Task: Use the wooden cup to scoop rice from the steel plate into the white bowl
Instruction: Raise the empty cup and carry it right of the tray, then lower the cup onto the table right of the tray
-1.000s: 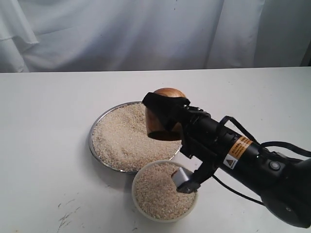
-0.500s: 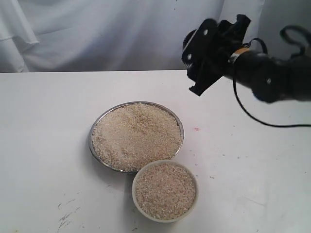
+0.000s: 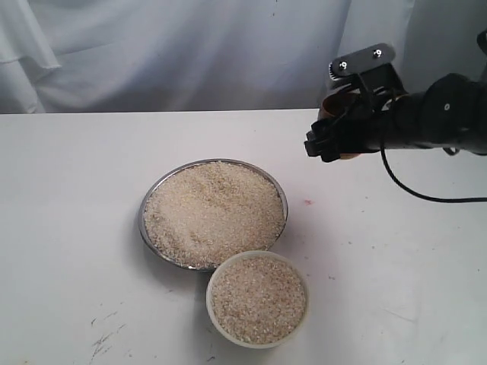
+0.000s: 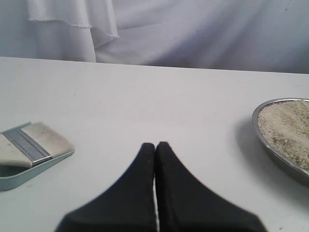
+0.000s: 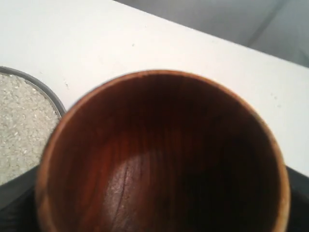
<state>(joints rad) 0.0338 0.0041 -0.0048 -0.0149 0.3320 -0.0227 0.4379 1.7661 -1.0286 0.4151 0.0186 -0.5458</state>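
Two dishes sit on the white table [image 3: 76,190], touching rim to rim: the steel plate [image 3: 141,217], heaped with rice [image 3: 213,209], and nearer the camera the white bowl [image 3: 210,298], also filled with grains almost to its rim; the right gripper [image 3: 335,141] hangs in the air beyond and to the right of the plate, well apart from both dishes, its jaws clamped on the wooden cup [image 5: 164,154]; the right wrist view looks straight into the cup, showing only bare dark wood inside; the left gripper [image 4: 155,154] hangs high over the table, its fingers [image 4: 142,169] pressed together and holding nothing; a brush [image 4: 36,142] lies on a pale blue dustpan [image 4: 14,176] to one side of it.
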